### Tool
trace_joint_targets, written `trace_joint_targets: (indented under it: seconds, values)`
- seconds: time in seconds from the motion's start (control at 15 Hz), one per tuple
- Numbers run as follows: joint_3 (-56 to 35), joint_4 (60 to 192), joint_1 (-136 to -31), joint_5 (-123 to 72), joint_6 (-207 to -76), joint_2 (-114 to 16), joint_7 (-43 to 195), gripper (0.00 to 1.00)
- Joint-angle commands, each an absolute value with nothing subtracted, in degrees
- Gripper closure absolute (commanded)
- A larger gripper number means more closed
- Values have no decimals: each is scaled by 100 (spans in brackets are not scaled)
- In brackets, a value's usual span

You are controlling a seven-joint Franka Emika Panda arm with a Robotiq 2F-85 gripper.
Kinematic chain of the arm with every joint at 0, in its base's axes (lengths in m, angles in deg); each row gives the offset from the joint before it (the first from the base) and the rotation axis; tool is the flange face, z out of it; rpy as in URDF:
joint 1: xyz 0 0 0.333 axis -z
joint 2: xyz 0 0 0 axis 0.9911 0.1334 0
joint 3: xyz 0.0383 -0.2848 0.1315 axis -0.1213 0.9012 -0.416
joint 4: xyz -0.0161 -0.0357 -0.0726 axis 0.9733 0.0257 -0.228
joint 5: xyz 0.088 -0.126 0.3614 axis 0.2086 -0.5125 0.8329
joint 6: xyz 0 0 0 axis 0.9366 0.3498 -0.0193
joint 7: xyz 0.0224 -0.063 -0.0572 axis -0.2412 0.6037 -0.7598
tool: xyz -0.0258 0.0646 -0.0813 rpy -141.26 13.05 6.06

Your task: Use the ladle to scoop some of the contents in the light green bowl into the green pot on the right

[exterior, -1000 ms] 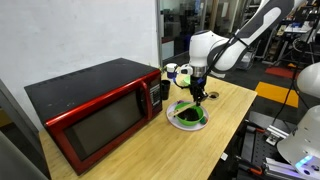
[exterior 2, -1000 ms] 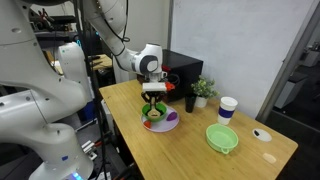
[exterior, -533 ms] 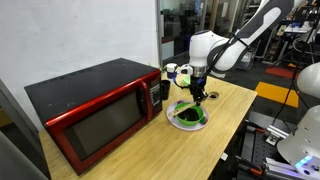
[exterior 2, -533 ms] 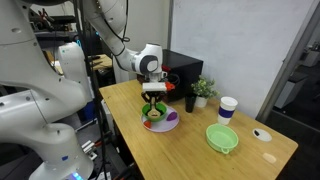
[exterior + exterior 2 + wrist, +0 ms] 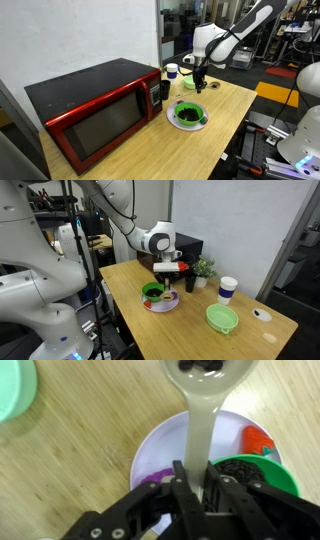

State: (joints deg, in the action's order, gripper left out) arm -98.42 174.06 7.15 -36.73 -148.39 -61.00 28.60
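In an exterior view, my gripper (image 5: 199, 88) hangs above the green pot (image 5: 189, 115). In an exterior view, the light green bowl (image 5: 222, 318) sits well apart from the pot. Wrist view: jaws clamped tight on the ladle (image 5: 200, 420) handle. The scoop carries dark bits (image 5: 203, 366), out past the pot.

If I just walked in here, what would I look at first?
The big red microwave on the wooden table grabs the eye first. Beside it, the white robot arm's gripper pinches a pale plastic ladle over a white plate, with something dark in its scoop. Further along the table sits a light green bowl.
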Motion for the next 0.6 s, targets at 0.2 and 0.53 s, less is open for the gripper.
trace_joint_targets:
  seconds: [0.2,0.53]
  values:
    - [-9314,17116,1052,-3781,-14939,-6476,3088,94]
    - [-7706,16945,8,-4032,-14815,-6463,3669,94]
